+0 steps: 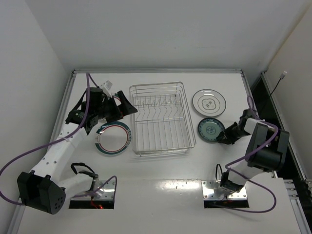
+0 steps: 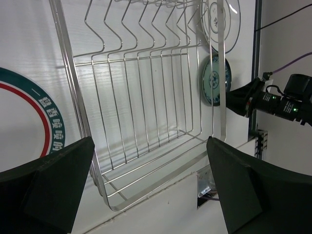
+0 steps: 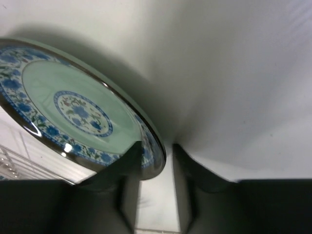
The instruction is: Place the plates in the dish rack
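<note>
**Right arm at the teal plate, left arm waiting by the rack**

At the left of the overhead view, the left gripper (image 1: 126,106) hovers at the dish rack's (image 1: 161,117) left wall, just above the white plate with a teal-and-red rim band (image 1: 113,138) lying flat on the table. Its fingers (image 2: 53,170) are spread wide and hold nothing. That looks like a ready pose, perhaps for steadying the rack or going down for the banded plate.

The rack sits in the middle of the frame with its upright tines bare, so no plate is loaded yet.

Right of the rack, the white plate with black centre marks (image 1: 208,102) lies toward the top. The small teal patterned plate (image 1: 210,129) lies just below it. The right gripper (image 1: 225,137) comes in low from the plate's lower right. In the wrist view its fingers (image 3: 126,168) straddle the plate's rim with a narrow gap. A sliver of table shows beside the rim, so I judge it not yet pinched. Taking it by the edge suits standing it between the tines.
</note>
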Action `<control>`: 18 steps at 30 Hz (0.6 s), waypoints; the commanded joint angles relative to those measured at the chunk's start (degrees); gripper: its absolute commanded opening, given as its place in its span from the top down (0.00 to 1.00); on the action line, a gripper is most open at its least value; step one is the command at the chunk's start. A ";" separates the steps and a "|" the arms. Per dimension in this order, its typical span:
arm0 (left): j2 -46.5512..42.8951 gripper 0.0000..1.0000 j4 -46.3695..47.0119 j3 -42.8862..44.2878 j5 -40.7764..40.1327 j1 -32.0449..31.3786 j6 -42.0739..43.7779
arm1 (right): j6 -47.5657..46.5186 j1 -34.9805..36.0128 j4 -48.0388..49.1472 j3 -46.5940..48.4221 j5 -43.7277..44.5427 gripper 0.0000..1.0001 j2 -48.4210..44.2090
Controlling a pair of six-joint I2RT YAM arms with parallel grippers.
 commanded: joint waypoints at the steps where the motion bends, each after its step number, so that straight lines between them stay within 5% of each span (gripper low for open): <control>1: -0.05 0.00 0.51 1.72 0.67 -0.46 1.23 | 1.72 -0.07 4.35 0.29 -0.47 0.77 1.41; 5: -0.05 0.00 0.51 1.72 0.67 -0.46 1.23 | 0.41 -0.07 1.81 1.16 0.84 1.00 1.41; 18: -0.05 0.01 -1.24 0.58 0.14 -0.99 -0.35 | 1.89 5.99 -21.13 8.46 10.78 1.00 -17.47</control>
